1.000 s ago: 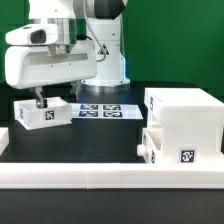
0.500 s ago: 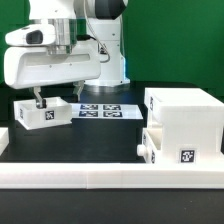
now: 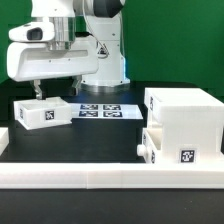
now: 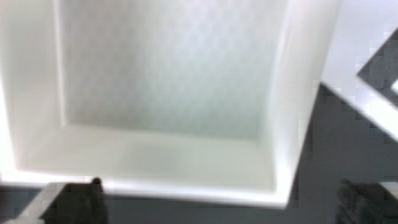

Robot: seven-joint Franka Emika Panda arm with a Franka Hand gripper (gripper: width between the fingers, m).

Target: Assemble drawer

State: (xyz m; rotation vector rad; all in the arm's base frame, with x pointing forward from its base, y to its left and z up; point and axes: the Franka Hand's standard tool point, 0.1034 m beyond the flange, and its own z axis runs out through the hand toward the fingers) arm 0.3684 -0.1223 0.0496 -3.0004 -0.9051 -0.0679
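A loose white drawer tray [image 3: 42,113] with a black-and-white tag lies on the dark table at the exterior view's left. My gripper [image 3: 38,92] hangs just above its right side, open and holding nothing. In the wrist view the tray's hollow inside [image 4: 169,90] fills the picture, and my gripper [image 4: 217,205] has its dark fingertips [image 4: 71,203] spread wide over one end wall. The large white housing [image 3: 185,112] stands at the right. A second tray [image 3: 180,150] with a small knob [image 3: 140,150] sits in its lower slot.
The marker board [image 3: 100,110] lies flat behind the middle of the table. A long white border rail [image 3: 100,178] runs along the front edge, with a short piece at the left [image 3: 4,138]. The robot's base [image 3: 105,60] stands behind.
My gripper has moved back a little above the left tray. The tray and the housing have not moved.
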